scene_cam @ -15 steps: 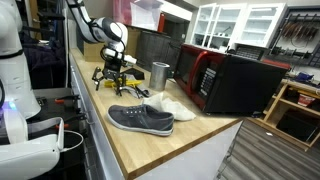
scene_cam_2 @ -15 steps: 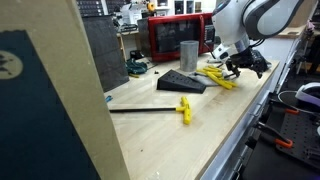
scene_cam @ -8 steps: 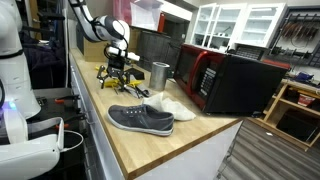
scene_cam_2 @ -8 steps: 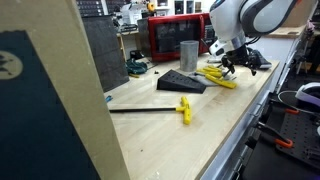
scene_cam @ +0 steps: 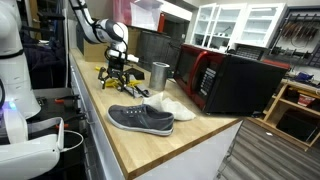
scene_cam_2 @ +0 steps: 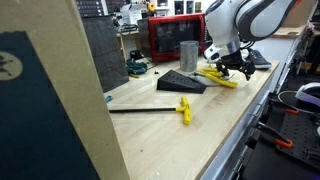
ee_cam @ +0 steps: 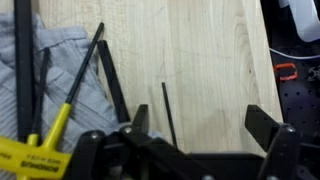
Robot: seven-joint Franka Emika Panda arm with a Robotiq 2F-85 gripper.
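Several yellow-handled keys [ee_cam: 22, 150] crowd the left of the wrist view, their black shafts [ee_cam: 78, 80] fanned over a grey fabric thing [ee_cam: 60, 55]. That tangle looks like the first source of trouble. The shafts cross one another, so a finger set down on one could lever its neighbours up or scatter the bunch, and a fingertip dragged there could catch the fabric and pull everything along. Next to the right, a thin black rod [ee_cam: 166, 112] lies alone and flat on the wood, inside the gap but close to the left finger. Being so slim and so low, it would likely roll or slip out of a squeeze, and a descent deep enough to reach it risks grinding the tips into the tabletop [ee_cam: 215, 50]. The pincer [ee_cam: 200, 128] stands wide and holds nothing. In both exterior views the pincer [scene_cam: 116, 72] [scene_cam_2: 236, 68] hangs low over the yellow-handled keys [scene_cam_2: 218, 79], and most of its span is over bare wood, so an off-centre close may well grab air. Furthest right, the tabletop's edge is near, and anything flicked that way could drop onto the dark perforated panel [ee_cam: 295, 110] beyond it.
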